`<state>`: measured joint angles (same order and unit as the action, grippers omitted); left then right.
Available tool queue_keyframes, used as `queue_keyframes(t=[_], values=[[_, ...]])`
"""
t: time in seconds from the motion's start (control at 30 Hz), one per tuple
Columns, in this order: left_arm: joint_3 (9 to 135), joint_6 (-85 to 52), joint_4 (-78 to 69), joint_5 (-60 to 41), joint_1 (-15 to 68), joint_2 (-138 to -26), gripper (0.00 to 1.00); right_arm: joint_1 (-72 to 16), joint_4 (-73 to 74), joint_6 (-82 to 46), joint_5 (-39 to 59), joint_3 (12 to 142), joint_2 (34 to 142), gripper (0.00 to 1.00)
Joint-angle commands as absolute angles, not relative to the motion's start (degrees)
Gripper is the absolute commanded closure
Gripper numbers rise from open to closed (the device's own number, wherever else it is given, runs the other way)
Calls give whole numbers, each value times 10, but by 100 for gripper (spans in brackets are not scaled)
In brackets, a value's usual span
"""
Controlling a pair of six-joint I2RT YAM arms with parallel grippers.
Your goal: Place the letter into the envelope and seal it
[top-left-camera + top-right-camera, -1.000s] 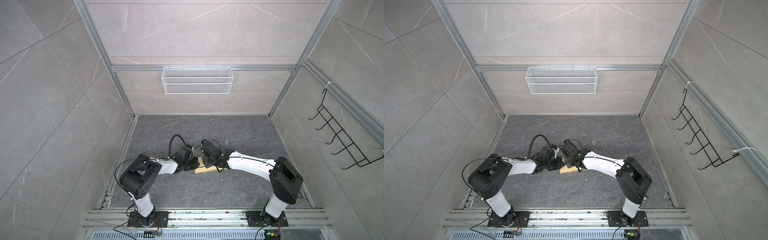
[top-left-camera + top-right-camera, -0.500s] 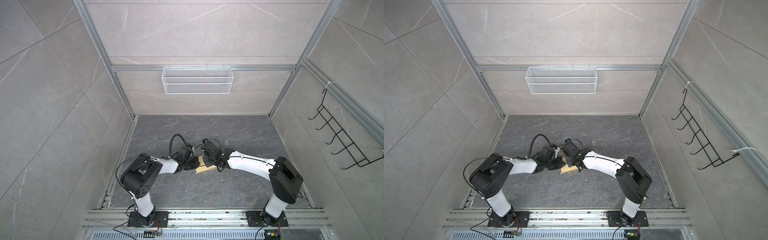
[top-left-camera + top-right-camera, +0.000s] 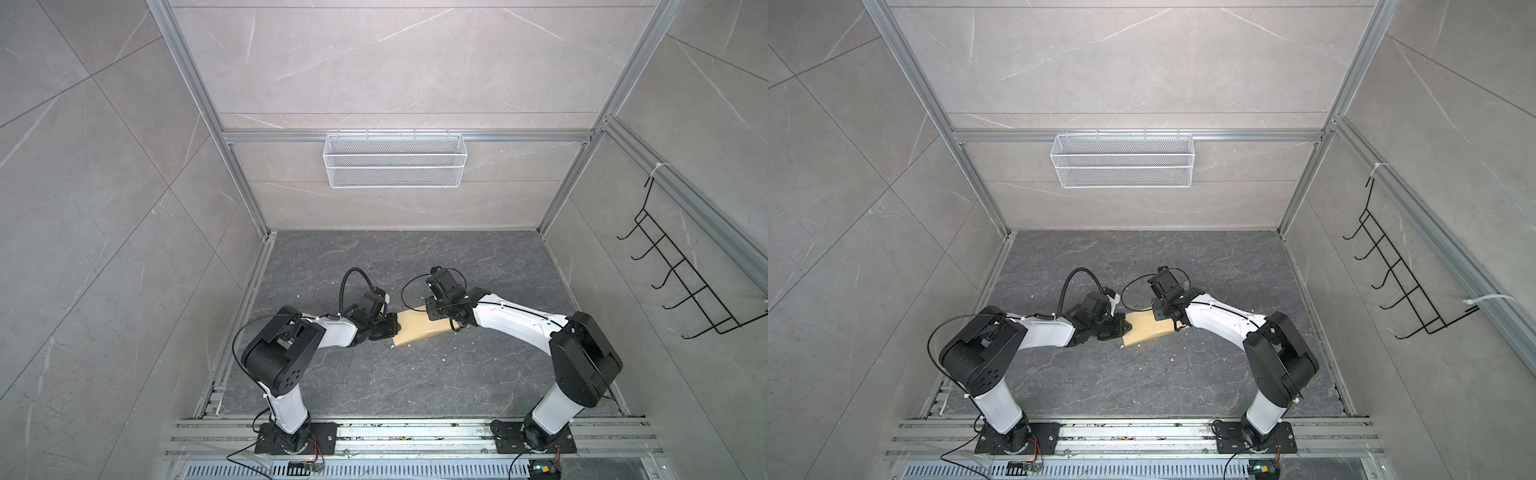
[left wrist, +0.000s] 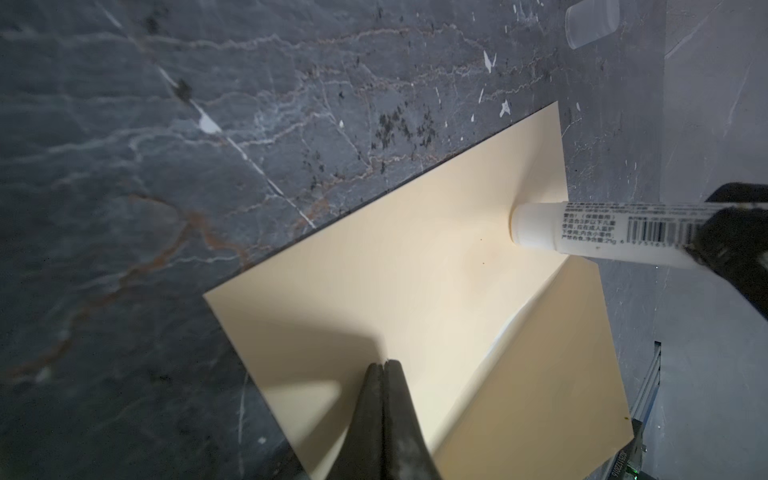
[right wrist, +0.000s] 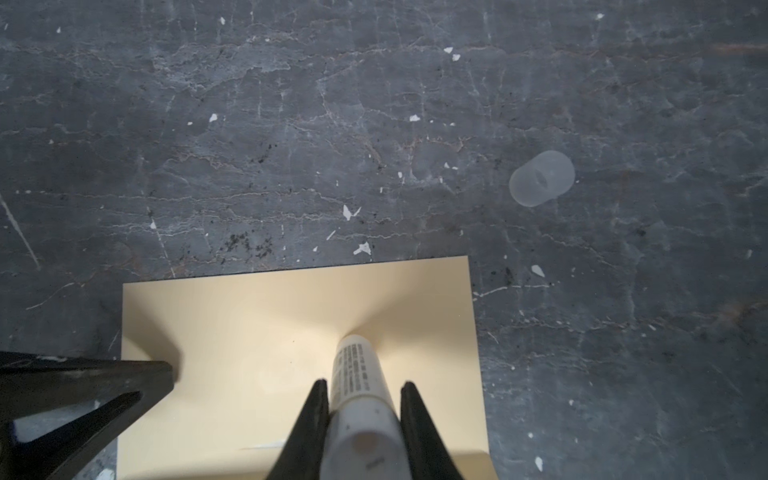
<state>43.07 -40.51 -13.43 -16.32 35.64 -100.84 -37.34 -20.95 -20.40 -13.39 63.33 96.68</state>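
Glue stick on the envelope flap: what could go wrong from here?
1. The glue stick tip presses the envelope flap far from the shut left gripper pinning it, so a stroke may buckle or drag the paper.
2. The cap lies loose on the table; an arm could knock it away.

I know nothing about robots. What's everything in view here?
veined stone-look table: 1, dark grey, under everything
plain yellow-tan paper envelope: 1, yellow-tan, on table, flap open
white barcode-labelled glue stick: 1, white, tip at flap
translucent round cap: 1, frosted, loose on table
small paper scraps: many, white, scattered on table
wire mesh basket: 1, white, back wall
wire hook rack: 1, black, side wall
left gripper: 1, black, shut, tips on flap
right gripper: 1, black, shut on glue stick
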Motion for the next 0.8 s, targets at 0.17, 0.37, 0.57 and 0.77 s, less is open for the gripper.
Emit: queue_keyframes(t=[0.17,0.37,0.57,0.77], values=[[399,-397,-18,-94,351,-1027,100,-361,-292,-209,-139,627,996,100],[399,-397,-19,-92,351,-1020,100,-360,-215,-217,-58,602,891,100],[396,-398,-18,-90,352,-1018,100,-355,-144,-209,-69,563,757,100],[405,-399,-14,-88,357,-1015,100,-355,-111,-199,-67,529,711,100]])
